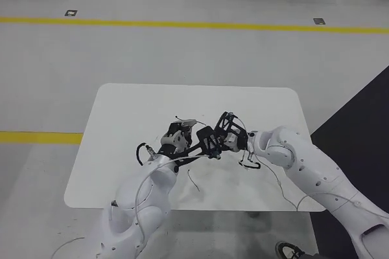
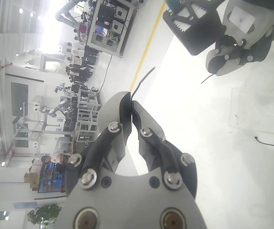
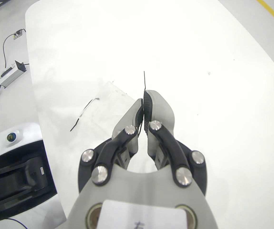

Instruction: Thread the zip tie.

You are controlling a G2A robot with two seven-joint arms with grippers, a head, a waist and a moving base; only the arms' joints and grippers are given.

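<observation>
My left gripper [image 2: 131, 98] is shut on a thin black zip tie [image 2: 142, 80]; a short curved end sticks out past the fingertips. My right gripper [image 3: 143, 95] is shut on a black zip tie strip [image 3: 144, 79] whose fine tip points straight out. In the left wrist view the right gripper [image 2: 214, 71] hangs a short way beyond, with a thin black tip [image 2: 207, 79] poking from it. In the top view both grippers [image 1: 211, 137] are close together above the middle of the white table [image 1: 259, 103]. Whether both hold one tie I cannot tell.
A clear plastic tray [image 2: 256, 110] lies flat on the table under the grippers, also seen as the clear tray [image 3: 110, 96] in the right wrist view. A loose black zip tie [image 3: 84, 111] lies beside it.
</observation>
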